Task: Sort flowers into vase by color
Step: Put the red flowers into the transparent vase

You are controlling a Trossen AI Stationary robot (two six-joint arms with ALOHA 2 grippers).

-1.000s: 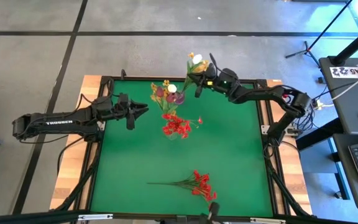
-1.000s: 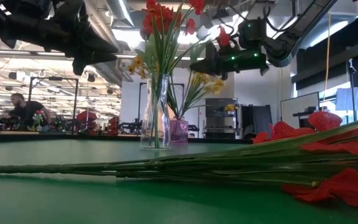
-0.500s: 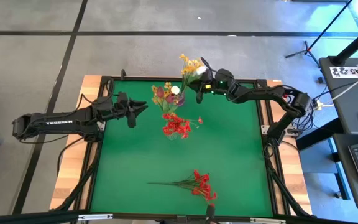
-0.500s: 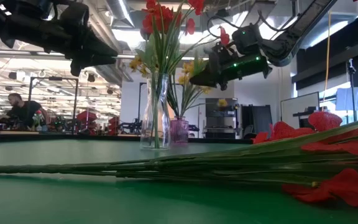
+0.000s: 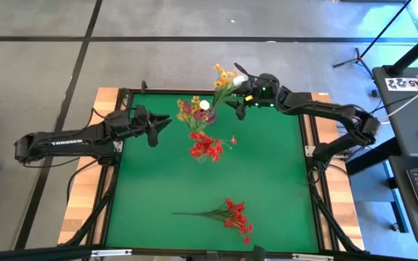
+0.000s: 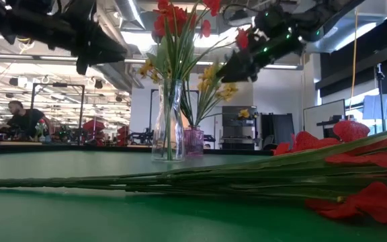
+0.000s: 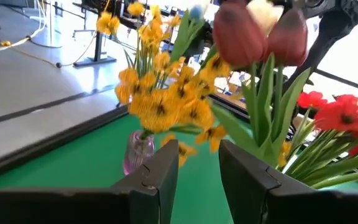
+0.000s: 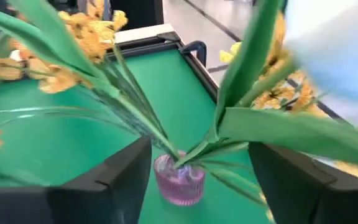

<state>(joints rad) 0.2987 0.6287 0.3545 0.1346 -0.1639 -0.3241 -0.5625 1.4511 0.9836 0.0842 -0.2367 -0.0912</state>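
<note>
White block letters spell "TROSSEN" along the dark left arm [image 5: 67, 142], on the long link well behind the left pincer [image 5: 167, 120]. Off past the right pincer [image 5: 232, 98], beyond the bench edge, a pale card [image 5: 403, 83] carries dark figures, too small to make out for certain.

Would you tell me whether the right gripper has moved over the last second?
Yes. In the high view the right gripper has shifted slightly, still close by the pink vase.

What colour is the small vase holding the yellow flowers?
The small vase is pink-purple ribbed glass, clearest in the right wrist view.
</note>
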